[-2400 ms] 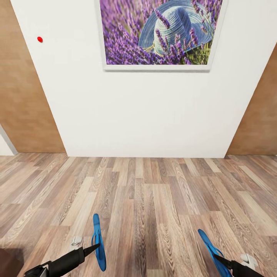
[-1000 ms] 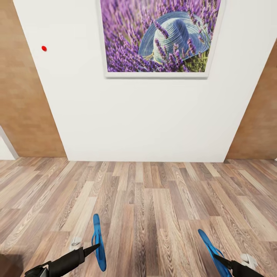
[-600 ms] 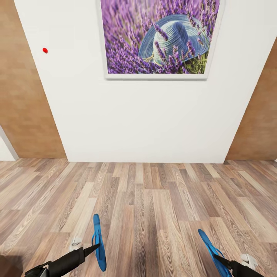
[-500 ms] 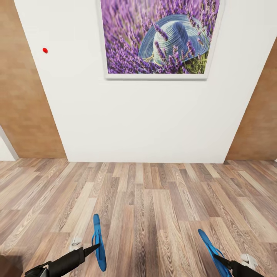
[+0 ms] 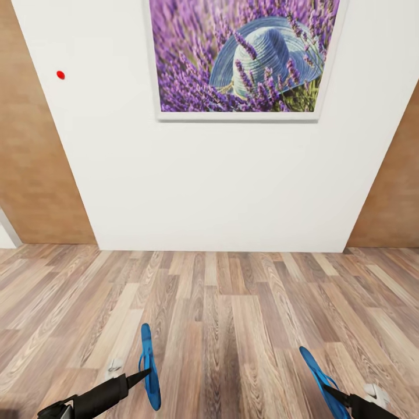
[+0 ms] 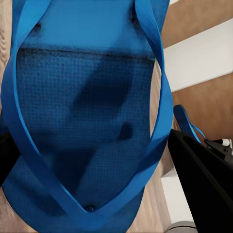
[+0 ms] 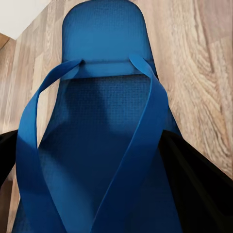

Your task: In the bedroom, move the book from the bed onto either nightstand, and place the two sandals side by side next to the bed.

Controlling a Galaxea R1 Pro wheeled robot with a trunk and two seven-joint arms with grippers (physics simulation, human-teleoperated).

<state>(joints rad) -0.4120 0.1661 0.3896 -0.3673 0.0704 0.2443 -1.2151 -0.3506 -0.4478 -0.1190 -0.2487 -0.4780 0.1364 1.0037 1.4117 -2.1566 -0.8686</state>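
Note:
I hold one bright blue sandal in each gripper above the wood-plank floor. At the head view's lower left, my left gripper [image 5: 142, 376] is shut on the left sandal [image 5: 149, 365], which stands on edge. That sandal's sole and straps [image 6: 82, 121] are close up in the left wrist view, with a black finger [image 6: 204, 187] beside them. My right gripper [image 5: 333, 394] at the lower right is shut on the other sandal [image 5: 318, 375]. Its strap side [image 7: 102, 145] lies between dark fingers [image 7: 206, 191]. The bed, the book and the nightstands are out of view.
A white wall [image 5: 221, 180] stands straight ahead, a short stretch of floor away. On it hang a framed lavender-and-hat picture [image 5: 241, 55] and a small red dot [image 5: 60, 74]. Brown wood panels [image 5: 32, 163] flank the wall on both sides.
The whole head view has shifted a little against the wall and picture, so the camera has moved. Both grippers and their sandals keep the same place in view.

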